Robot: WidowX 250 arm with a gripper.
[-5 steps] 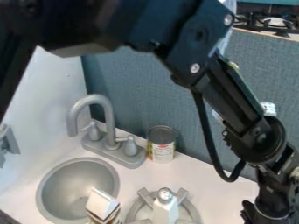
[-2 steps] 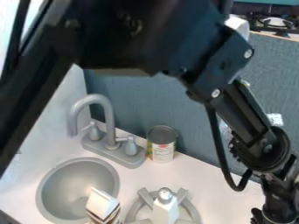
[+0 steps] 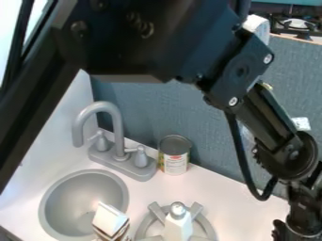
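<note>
The gripper (image 3: 301, 228) hangs at the lower right corner, its lower end cut off by the bottom edge, right of the stove burner. Nearest to it stands a white bottle with a silver cap (image 3: 179, 227), upright on the grey burner (image 3: 200, 230). A can (image 3: 174, 162) with a green and white label is upright by the back wall, right of the faucet. At the bottom edge a white carton with brown markings (image 3: 110, 220) overlaps the right side of the sink (image 3: 52, 205). Whether the gripper touches or holds anything is hidden.
The grey faucet (image 3: 113, 136) and its two handles rise behind the sink. A blue-grey partition (image 3: 148, 108) runs behind the counter (image 3: 232, 200), with a light wall at left. The arm's upper links span the top of the view.
The arm and gripper have moved to the right, mostly between the two earlier frames, and the gripper also sits somewhat lower. The can, bottle and carton have stayed in place.
</note>
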